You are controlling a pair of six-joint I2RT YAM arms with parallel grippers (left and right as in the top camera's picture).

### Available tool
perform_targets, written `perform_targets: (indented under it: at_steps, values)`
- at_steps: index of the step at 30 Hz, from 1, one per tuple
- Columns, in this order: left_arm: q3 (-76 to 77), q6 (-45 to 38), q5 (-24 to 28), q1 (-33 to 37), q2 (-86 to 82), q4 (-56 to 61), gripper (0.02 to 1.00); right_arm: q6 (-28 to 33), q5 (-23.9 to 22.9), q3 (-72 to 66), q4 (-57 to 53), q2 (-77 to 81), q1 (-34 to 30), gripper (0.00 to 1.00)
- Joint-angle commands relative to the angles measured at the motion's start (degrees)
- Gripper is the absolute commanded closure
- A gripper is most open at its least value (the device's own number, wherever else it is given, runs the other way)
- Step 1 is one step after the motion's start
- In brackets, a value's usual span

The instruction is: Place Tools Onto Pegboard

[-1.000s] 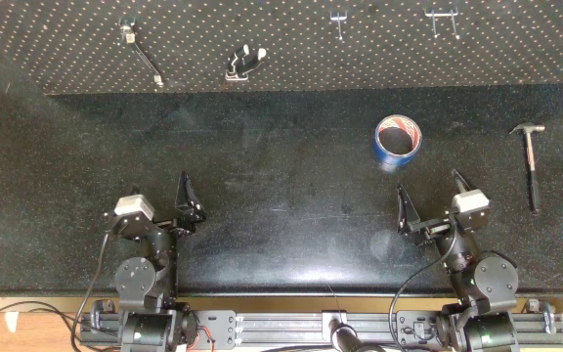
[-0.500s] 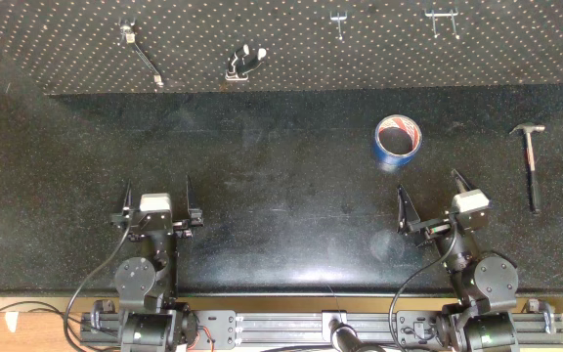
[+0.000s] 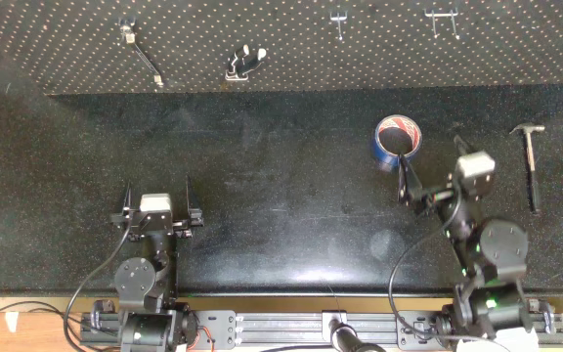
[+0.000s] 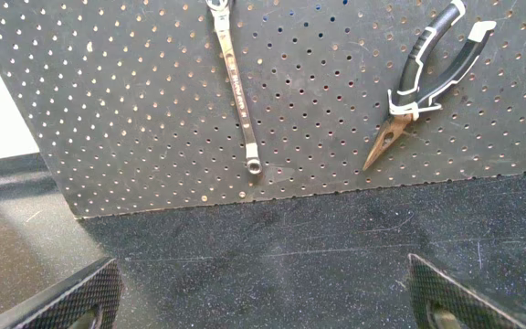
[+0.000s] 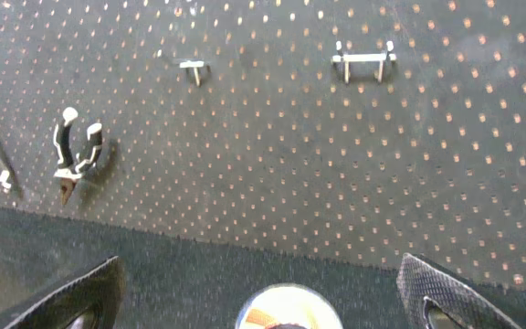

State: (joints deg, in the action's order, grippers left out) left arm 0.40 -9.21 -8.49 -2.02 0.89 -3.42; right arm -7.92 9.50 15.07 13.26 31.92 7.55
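While the tape and hammer lie on the table, wrench and pliers hang on the pegboard.
Right gripper sits just beside the tape, jaws spread, holding nothing; left gripper is spread wide too.

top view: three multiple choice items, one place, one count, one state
1. The hammer lies: A left of the tape roll; B right of it; C on it.
2. Tools hanging on the pegboard: A four; B one; C two.
3. The right end effector is: A open, empty; B shut on the roll; C shut on the hammer.
B: it lies nearer the table's right edge. C: a wrench and pliers. A: fingers wide apart, gripping nothing.
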Motion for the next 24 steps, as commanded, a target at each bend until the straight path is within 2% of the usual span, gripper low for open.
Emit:
perform_targets:
  at_steps: [1,7,11,17,20,24]
  values:
    - [-0.09,-0.74,0.17,0.13,-0.52,-0.28,0.02,-0.44,-0.09,14.64,-10.29,16.5,3.02,0.025]
    - [-0.09,-0.74,0.17,0.13,-0.52,-0.28,0.023,-0.44,-0.07,34.03,-29.31,40.59,7.72,0.025]
    - [-0.09,-0.74,0.17,0.13,-0.52,-0.26,0.023,-0.68,-0.09,44.83,-40.72,52.48,8.02,0.025]
    - [-0.09,-0.74,0.2,0.13,-0.52,-0.28,0.023,-5.2,-0.11,52.11,-46.03,64.43,8.13,0.025]
    - [-0.09,-0.74,0.17,0.13,-0.52,-0.28,0.023,-10.27,-4.09,54.01,-49.18,68.04,8.13,0.025]
    - [-0.09,-0.74,0.17,0.13,-0.52,-0.26,0.023,-10.27,-4.61,55.04,-50.58,70.49,8.15,0.025]
